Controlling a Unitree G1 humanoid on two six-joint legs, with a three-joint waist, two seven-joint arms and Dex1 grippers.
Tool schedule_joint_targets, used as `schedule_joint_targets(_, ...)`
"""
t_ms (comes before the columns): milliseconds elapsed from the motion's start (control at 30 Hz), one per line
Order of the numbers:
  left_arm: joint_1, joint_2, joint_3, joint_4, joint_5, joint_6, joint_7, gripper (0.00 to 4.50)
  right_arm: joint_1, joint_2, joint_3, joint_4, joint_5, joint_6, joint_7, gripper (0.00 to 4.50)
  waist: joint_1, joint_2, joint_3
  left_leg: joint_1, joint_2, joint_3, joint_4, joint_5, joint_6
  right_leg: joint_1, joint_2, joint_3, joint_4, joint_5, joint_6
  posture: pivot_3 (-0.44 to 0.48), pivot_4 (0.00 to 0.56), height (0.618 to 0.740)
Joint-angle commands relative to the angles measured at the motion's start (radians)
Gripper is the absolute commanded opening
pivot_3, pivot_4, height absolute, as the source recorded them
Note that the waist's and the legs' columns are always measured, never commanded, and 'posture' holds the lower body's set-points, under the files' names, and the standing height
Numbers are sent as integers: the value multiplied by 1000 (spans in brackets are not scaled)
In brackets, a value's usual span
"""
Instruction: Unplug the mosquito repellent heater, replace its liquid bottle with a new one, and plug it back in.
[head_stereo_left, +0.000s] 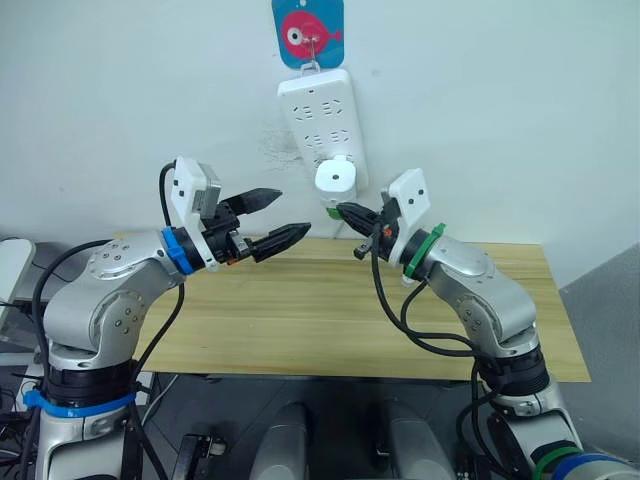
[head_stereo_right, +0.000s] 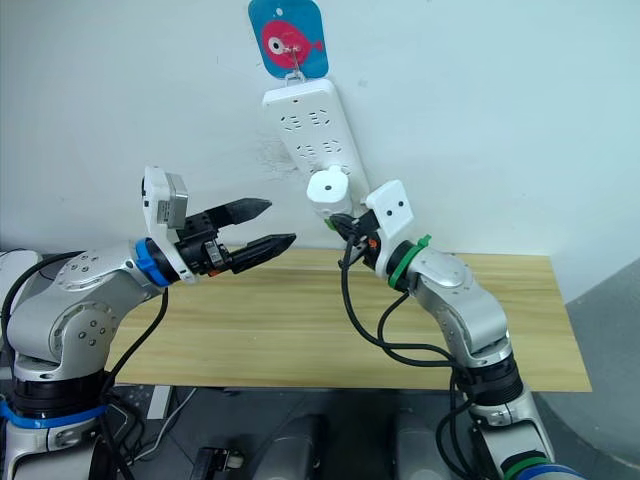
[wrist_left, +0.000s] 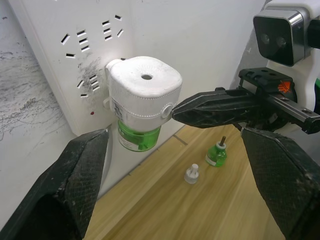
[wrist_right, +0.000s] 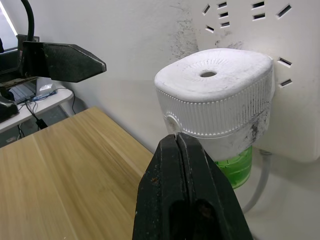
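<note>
The mosquito repellent heater (head_stereo_left: 335, 177) is a white rounded unit plugged into the lower part of the white power strip (head_stereo_left: 318, 108) on the wall. A green liquid bottle (wrist_left: 136, 138) is screwed in beneath it. My right gripper (head_stereo_left: 343, 211) is shut with nothing between its fingers, and its tip rests against the heater's lower side. My left gripper (head_stereo_left: 291, 212) hovers open a short way to the left of the heater, pointing at it. In the left wrist view, a second small green bottle (wrist_left: 216, 155) with a wick stands on the table below, next to a white cap (wrist_left: 191, 174).
The wooden table (head_stereo_left: 300, 320) stands against the white wall below both arms. A hook on a blue card with a pink fish holds the power strip up. The strip's cable (wrist_right: 257, 185) hangs down behind the heater.
</note>
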Motion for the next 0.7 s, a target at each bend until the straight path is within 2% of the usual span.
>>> schedule_joint_targets(33,-16,11,7,-17,-15,-18,-10,4500,-18,10,-3,-43,14,0,1,14,0,0,0,0,0,0,0,0,0,0,0,0,0,0,0,86,230,740)
schedule_joint_targets(467,-15,8,5,-20,-15,-17,-9,4500,-25,25,4,-50,29,24,23,14,0,0,0,0,0,0,0,0,0,0,0,0,0,0,0,86,230,740)
schedule_joint_targets(700,-17,9,3,-20,-17,-15,-11,4500,-56,68,9,-23,15,11,2,14,0,0,0,0,0,0,0,0,0,0,0,0,0,0,0,89,231,740)
